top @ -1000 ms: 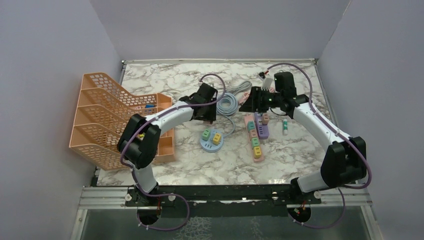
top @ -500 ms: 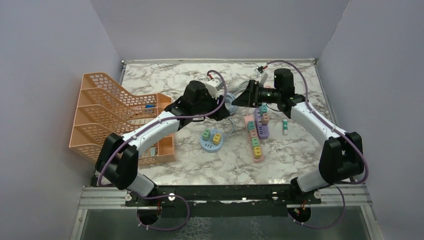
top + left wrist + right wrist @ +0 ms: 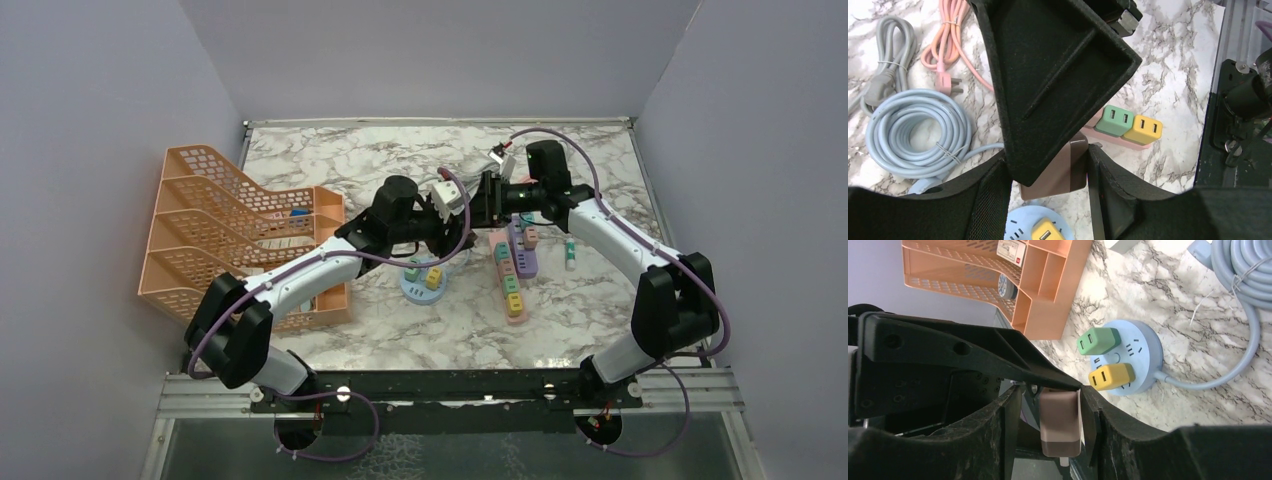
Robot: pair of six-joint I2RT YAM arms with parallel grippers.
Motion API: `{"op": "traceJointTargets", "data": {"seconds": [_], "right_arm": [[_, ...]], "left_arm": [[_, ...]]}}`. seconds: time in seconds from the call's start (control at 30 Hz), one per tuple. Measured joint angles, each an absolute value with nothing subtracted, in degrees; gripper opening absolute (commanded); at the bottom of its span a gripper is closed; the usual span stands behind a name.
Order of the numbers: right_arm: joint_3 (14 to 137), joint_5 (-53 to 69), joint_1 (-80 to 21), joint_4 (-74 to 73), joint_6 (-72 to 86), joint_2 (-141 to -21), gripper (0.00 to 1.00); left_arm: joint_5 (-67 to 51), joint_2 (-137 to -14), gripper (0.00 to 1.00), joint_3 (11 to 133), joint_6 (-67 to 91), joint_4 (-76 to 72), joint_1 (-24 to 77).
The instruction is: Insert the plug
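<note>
A brown plug (image 3: 1055,175) hangs in mid-air between both grippers, above the round blue socket (image 3: 424,280). My left gripper (image 3: 1048,160) is shut on it; its right finger presses the plug's side. My right gripper (image 3: 1049,395) is open around the same plug (image 3: 1060,425): one finger lies close to it and a gap shows on the other side. The prongs point to the bottom of the right wrist view. In the top view the grippers meet at the table's middle, left (image 3: 460,212) and right (image 3: 487,205), and the plug is hidden between them. The pink and purple power strip (image 3: 512,262) lies just right.
The round socket (image 3: 1128,360) holds a green and a yellow adapter. The strip (image 3: 1120,141) also carries adapters. A coiled blue cable (image 3: 913,130), a grey cable (image 3: 885,70) and a pink cable (image 3: 950,45) lie behind. An orange rack (image 3: 230,240) stands at the left.
Both arms have swung in toward each other. The left gripper came from the cables to the table's middle, and the right gripper moved left off the strip to meet it.
</note>
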State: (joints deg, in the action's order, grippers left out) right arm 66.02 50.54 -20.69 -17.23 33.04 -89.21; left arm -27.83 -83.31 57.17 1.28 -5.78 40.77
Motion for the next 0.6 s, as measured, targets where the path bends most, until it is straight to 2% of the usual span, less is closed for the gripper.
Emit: {"op": "traceJointTargets", "data": {"seconds": [0.27, 0.37, 0.43, 0.53, 0.6], "right_arm": [[66.1, 50.5, -20.9, -21.5, 30.1, -89.2, 0.48], [66.1, 50.5, -20.9, -23.5, 28.3, -89.2, 0.45], [66.1, 50.7, -20.9, -24.8, 27.0, -89.2, 0.35], [66.4, 52.2, -20.9, -26.5, 25.0, -89.2, 0.14], [66.4, 52.5, -20.9, -26.9, 24.6, -89.2, 0.02]], "left_arm": [[-27.8, -82.6, 0.32, 55.4, 0.0, -8.6, 41.1], [-27.7, -82.6, 0.32, 55.2, -0.3, -8.6, 41.1], [-27.7, -82.4, 0.32, 55.2, -0.6, -8.6, 41.1], [-27.6, -82.3, 0.33, 55.1, -0.8, -8.4, 41.3], [-27.7, -82.1, 0.38, 54.9, -0.8, -8.3, 41.3]]}}
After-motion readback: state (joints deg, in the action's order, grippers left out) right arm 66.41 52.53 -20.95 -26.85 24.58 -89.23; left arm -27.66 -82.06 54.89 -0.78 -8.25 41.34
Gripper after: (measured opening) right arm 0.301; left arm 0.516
